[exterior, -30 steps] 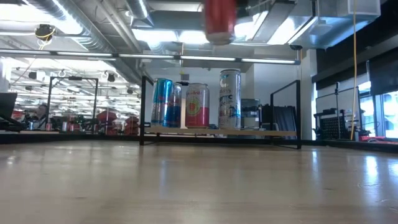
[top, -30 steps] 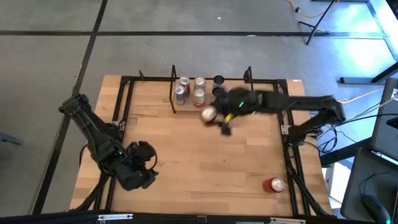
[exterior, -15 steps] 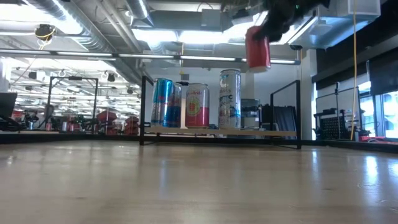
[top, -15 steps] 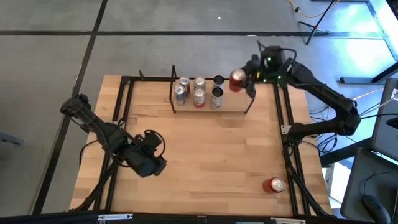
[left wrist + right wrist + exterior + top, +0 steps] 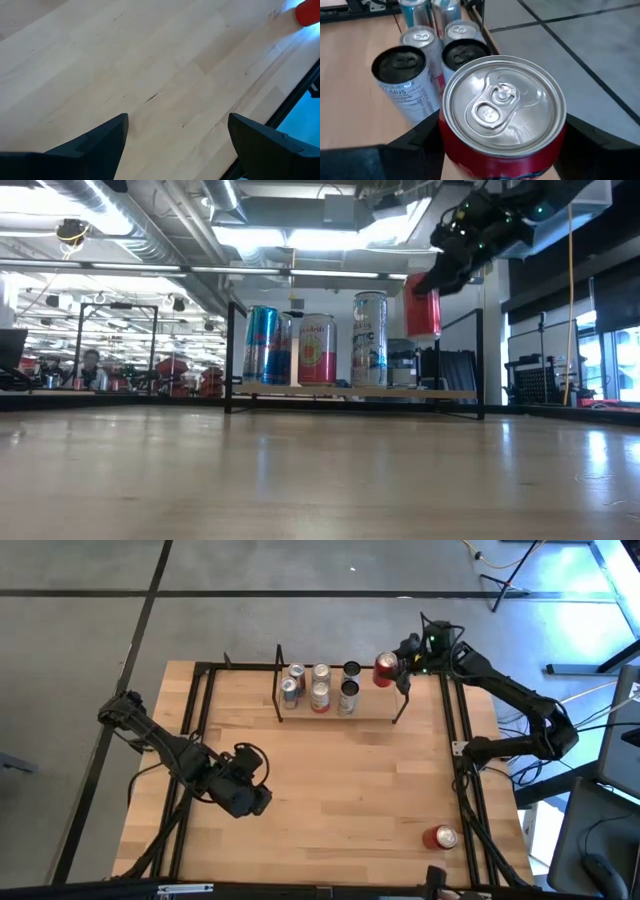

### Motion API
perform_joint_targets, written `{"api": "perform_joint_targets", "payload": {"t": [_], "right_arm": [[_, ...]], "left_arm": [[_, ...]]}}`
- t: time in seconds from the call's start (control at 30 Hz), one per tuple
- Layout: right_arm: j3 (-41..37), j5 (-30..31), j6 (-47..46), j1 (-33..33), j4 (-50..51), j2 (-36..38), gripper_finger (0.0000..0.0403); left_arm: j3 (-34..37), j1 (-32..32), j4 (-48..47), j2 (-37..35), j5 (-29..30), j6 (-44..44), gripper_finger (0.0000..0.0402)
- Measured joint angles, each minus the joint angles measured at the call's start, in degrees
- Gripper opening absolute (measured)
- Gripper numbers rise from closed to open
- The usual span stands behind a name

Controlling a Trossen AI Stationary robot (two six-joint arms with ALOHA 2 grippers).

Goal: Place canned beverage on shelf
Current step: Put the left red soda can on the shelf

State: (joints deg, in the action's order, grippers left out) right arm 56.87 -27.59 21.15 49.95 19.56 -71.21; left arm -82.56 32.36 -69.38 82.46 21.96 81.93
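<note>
High view: six cans [image 5: 319, 686] on shelf [image 5: 372, 711]

Bright overhead ceiling lights [image 5: 300, 235], sharp views.

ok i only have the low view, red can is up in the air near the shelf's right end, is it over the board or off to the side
Observer: From above, the red can sits over the board, just inside the right wire end frame, beside the black can.
Operator: is the grip solid
Observer: The right end effector has a finger on each side of the can, which stays upright.
Operator: any cans left on the table
Observer: One more red can lies near the front right corner.
Operator: left arm
Observer: The left end effector is open, over bare table.
</note>
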Motion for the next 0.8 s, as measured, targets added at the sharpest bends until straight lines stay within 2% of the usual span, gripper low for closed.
{"api": "perform_joint_targets", "payload": {"t": [0.3, 0.53, 0.8], "right_arm": [[-1.5, 0.0, -2.8, -0.4, -5.0, -5.7, 0.0265], [-1.5, 0.7, -2.9, -0.8, -5.4, -9.9, 0.0265], [-1.4, 3.8, -1.2, -4.0, -6.2, -14.0, 0.0265]], "left_arm": [[0.0, -0.1, 0.0, 0.0, 0.0, 0.1, 0.0328], [0.0, -0.1, 0.6, 0.0, 0.0, 0.2, 0.0328], [0.0, -0.1, 0.6, 0.0, 0.0, 0.2, 0.0328]]}}
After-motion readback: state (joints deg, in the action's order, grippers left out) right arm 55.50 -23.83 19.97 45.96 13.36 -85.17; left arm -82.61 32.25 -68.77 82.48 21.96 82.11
